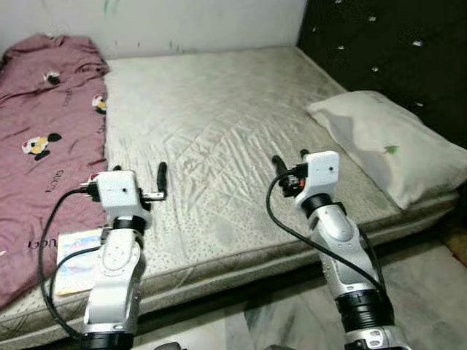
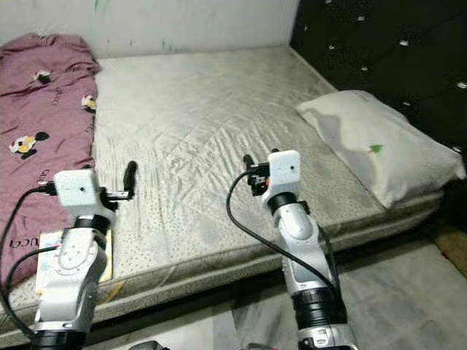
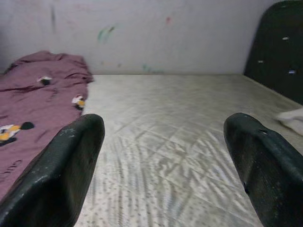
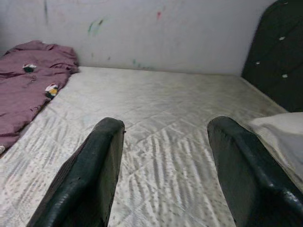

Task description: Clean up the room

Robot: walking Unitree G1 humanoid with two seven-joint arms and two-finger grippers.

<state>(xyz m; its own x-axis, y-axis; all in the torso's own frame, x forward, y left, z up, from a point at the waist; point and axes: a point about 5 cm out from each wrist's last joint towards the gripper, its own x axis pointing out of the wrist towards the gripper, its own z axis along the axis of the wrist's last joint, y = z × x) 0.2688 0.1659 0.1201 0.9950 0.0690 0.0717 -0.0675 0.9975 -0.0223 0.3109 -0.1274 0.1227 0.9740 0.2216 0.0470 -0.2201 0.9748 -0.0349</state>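
Note:
A maroon blanket (image 1: 51,131) with cartoon mouse prints lies crumpled along the left side of a bare grey quilted mattress (image 1: 219,102). A white pillow (image 1: 387,142) rests at the mattress's right end, against the headboard. A small colourful book (image 1: 73,257) lies near the front left edge, beside the blanket. My left gripper (image 1: 139,176) hovers open over the front of the mattress, just right of the blanket, holding nothing. My right gripper (image 1: 290,160) is open too, over the mattress left of the pillow. In the wrist views, the left gripper (image 3: 163,161) and right gripper (image 4: 163,161) both look along the bed toward the wall.
A black tufted headboard (image 1: 394,44) stands at the right. A pale wall (image 1: 182,22) with small paint marks runs behind the bed. Marbled floor (image 1: 430,292) lies in front of the bed, at the lower right.

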